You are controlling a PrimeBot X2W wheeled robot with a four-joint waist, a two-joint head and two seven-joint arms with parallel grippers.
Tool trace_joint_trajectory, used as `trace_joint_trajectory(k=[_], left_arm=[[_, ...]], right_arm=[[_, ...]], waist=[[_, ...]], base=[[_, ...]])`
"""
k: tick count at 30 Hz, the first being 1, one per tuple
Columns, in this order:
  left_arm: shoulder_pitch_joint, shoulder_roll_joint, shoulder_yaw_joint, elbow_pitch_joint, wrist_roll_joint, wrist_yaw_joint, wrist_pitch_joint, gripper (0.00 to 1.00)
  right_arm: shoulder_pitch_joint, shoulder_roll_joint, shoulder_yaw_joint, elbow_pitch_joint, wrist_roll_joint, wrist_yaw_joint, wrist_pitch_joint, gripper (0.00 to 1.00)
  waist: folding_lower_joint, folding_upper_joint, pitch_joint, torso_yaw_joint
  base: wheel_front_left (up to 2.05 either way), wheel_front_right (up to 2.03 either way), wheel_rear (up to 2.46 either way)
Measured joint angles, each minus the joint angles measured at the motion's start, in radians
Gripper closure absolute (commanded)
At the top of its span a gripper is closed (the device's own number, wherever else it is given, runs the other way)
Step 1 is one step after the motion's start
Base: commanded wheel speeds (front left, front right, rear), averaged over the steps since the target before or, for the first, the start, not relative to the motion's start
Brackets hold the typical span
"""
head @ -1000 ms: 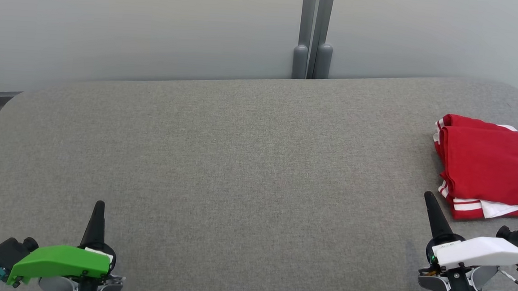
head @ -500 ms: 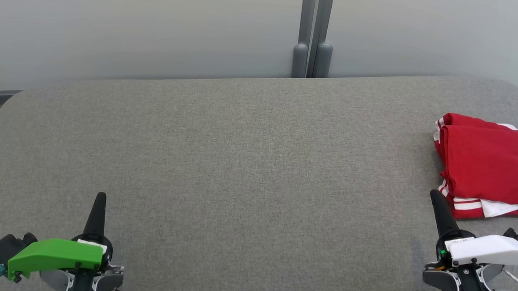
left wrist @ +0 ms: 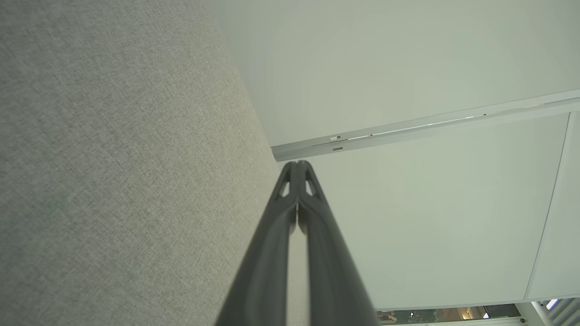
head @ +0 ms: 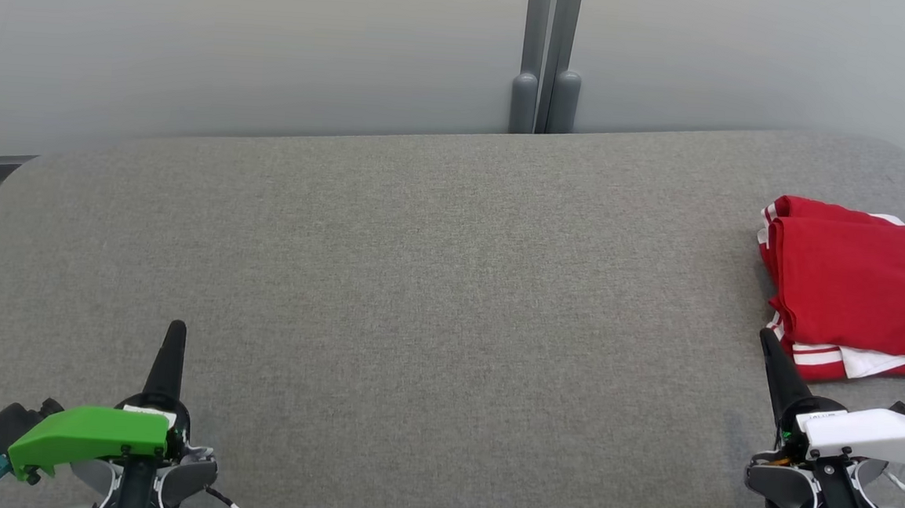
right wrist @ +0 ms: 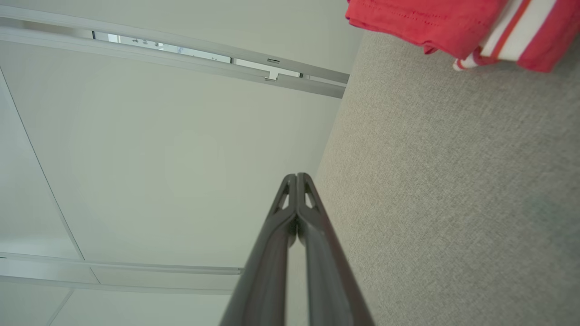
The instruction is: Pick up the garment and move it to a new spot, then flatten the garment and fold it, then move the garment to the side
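**Head view.** The garment (head: 858,294), a red jersey with white trim and dark numerals, lies folded on the grey cloth-covered table (head: 435,284). The frame cuts off its right part. The right gripper (head: 767,338) sits just in front of the garment's near left corner. Its two dark fingers are pressed into a single point and hold nothing. The tip is close to the striped hem, but whether it touches cannot be told. The left gripper (head: 175,331) is well apart from the garment, far to its left across bare cloth. It is likewise pinched narrow and empty. A grey post (head: 547,55) stands against the pale wall beyond the table, behind the garment and to its left.

**Left wrist view.** The left gripper (left wrist: 297,164) has its fingers meeting at the tips with nothing between them. Table cloth (left wrist: 113,158) runs along one side and a pale wall panel (left wrist: 408,68) along the other.

**Right wrist view.** The right gripper (right wrist: 297,175) is closed tip to tip and grips nothing. The garment (right wrist: 435,22) lies beyond the tips and off to one side, clear of them. Its red folds and white-and-red trim rest on the cloth (right wrist: 453,181).
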Motion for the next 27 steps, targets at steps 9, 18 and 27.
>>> trace_joint_trajectory(k=[9,18,27], left_arm=[[-0.011,-0.011,0.016,0.011,-0.05,-0.016,0.015,1.0],[-0.028,-0.02,0.032,0.023,-0.103,-0.034,0.03,1.0],[-0.044,-0.032,0.047,0.033,-0.142,-0.05,0.044,1.0]], right_arm=[[-0.008,0.001,-0.014,0.007,0.059,0.0,0.014,1.0],[-0.012,0.001,-0.03,0.014,0.121,0.0,0.032,1.0],[-0.018,0.002,-0.044,0.021,0.179,0.0,0.047,1.0]], waist=[[0.0,0.0,0.002,0.0],[0.0001,0.0,0.005,-0.001],[0.0,0.0,0.007,-0.001]], base=[[0.0,0.0,0.0],[0.0,0.0,0.0],[0.0,0.0,0.0]])
